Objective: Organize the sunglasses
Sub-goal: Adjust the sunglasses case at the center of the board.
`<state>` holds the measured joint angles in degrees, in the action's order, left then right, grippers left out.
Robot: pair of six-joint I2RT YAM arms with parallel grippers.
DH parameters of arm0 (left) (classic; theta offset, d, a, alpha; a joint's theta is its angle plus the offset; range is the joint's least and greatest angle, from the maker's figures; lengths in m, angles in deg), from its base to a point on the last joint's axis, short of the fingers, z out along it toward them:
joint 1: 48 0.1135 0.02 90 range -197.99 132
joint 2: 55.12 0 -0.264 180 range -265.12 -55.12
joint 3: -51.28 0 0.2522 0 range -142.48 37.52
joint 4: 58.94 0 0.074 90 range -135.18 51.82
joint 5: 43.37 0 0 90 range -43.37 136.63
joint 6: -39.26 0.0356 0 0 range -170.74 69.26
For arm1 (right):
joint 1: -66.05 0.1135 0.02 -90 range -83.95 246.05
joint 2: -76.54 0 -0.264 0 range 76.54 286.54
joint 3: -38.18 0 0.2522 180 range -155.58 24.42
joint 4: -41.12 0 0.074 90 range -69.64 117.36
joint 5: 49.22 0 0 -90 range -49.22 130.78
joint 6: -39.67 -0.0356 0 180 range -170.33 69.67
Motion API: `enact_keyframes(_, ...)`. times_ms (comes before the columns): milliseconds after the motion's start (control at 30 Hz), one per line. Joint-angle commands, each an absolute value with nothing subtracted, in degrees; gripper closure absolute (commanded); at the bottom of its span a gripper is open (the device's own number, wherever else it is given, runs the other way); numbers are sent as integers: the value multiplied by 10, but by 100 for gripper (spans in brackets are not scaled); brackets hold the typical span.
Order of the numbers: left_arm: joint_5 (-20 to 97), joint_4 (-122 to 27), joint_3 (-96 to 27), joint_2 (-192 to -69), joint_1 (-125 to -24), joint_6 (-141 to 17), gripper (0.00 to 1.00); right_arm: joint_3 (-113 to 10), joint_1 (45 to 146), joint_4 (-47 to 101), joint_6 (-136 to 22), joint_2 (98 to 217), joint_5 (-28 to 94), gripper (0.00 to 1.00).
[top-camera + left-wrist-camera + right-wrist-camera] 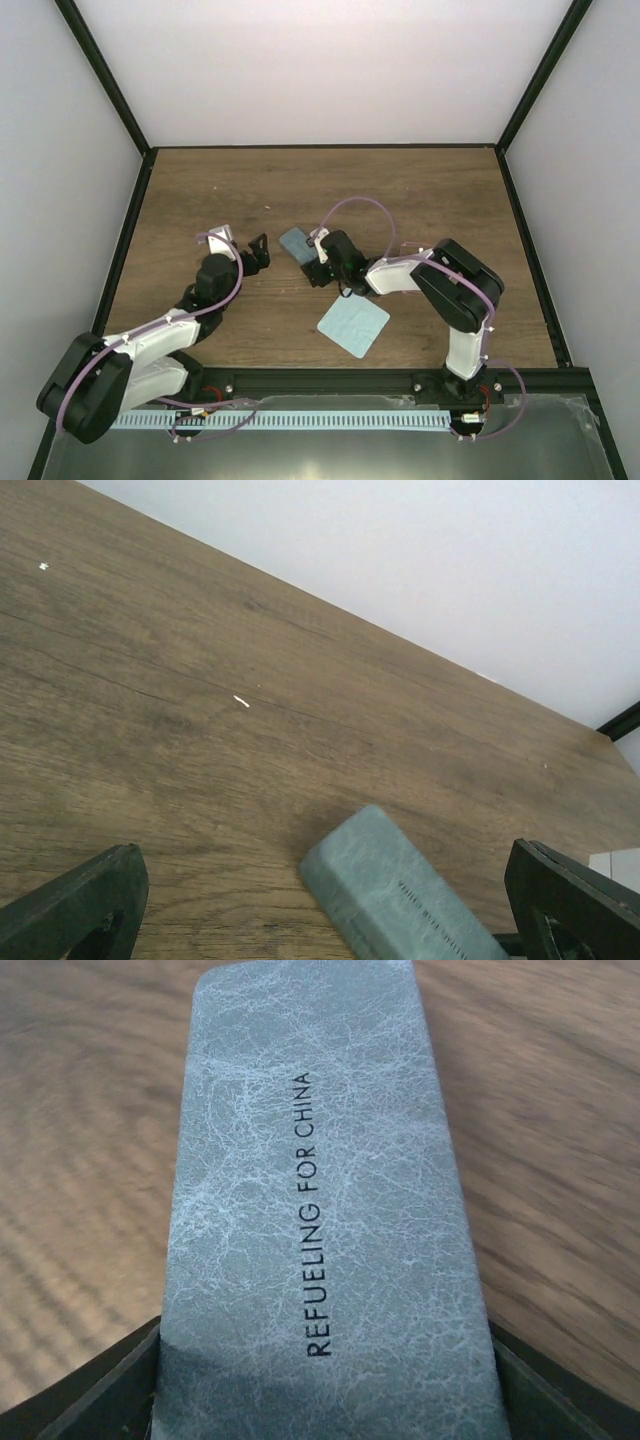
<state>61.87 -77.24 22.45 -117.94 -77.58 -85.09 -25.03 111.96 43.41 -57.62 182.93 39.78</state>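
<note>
A grey-blue glasses case (pixel 295 243) printed "REFUELING FOR CHINA" lies at the table's middle. It fills the right wrist view (pixel 320 1210). My right gripper (pixel 318 258) is shut on its near end, with a dark finger against each long side (pixel 110 1390). My left gripper (pixel 258 250) is open and empty just left of the case. In the left wrist view the case's far end (pixel 400 890) lies between its spread fingers (pixel 80 910) without touching them. No sunglasses are in view.
A light blue cleaning cloth (pixel 353 325) lies flat on the wooden table (pixel 420 200), in front of the right gripper. White walls with black frame posts close the table at the back and sides.
</note>
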Motion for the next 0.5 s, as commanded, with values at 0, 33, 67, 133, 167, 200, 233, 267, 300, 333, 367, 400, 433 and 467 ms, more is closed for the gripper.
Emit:
enact_keyframes(0, 613, -785, 207, -1190, -773, -852, 0, -270, 1116, 385, -697, 1802, 534, 39)
enact_keyframes(33, 613, -785, 205, -1194, -773, -853, 0, -267, 1115, 381, -723, 1798, 551, 39)
enact_keyframes(67, 612, -785, 203, -1198, -773, -853, 0, -262, 1113, 383, -745, 1792, 564, 38)
enact_keyframes(133, 606, -786, 199, -1208, -773, -855, 0, -248, 1111, 387, -796, 1780, 588, 34)
enact_keyframes(167, 604, -787, 197, -1213, -773, -856, 0, -244, 1111, 387, -813, 1777, 597, 33)
enact_keyframes(200, 601, -786, 195, -1219, -773, -857, 0, -243, 1111, 388, -824, 1776, 603, 32)
enact_keyframes(233, 598, -786, 192, -1223, -773, -858, 0, -243, 1111, 388, -830, 1779, 606, 29)
enact_keyframes(267, 595, -787, 190, -1228, -773, -860, 0, -242, 1111, 389, -834, 1782, 603, 26)
enact_keyframes(300, 591, -788, 188, -1232, -773, -859, 0, -241, 1111, 391, -837, 1784, 603, 23)
enact_keyframes(333, 588, -789, 187, -1237, -773, -859, 0, -239, 1111, 393, -840, 1785, 602, 22)
enact_keyframes(367, 588, -789, 185, -1241, -773, -860, 0, -234, 1111, 398, -840, 1783, 599, 21)
enact_keyframes(400, 588, -790, 183, -1246, -773, -860, 0, -229, 1111, 408, -839, 1778, 593, 19)
enact_keyframes(433, 586, -790, 181, -1251, -773, -859, 0, -222, 1111, 417, -838, 1772, 588, 15)
enact_keyframes(467, 583, -789, 177, -1256, -773, -858, 0, -212, 1111, 427, -837, 1763, 584, 12)
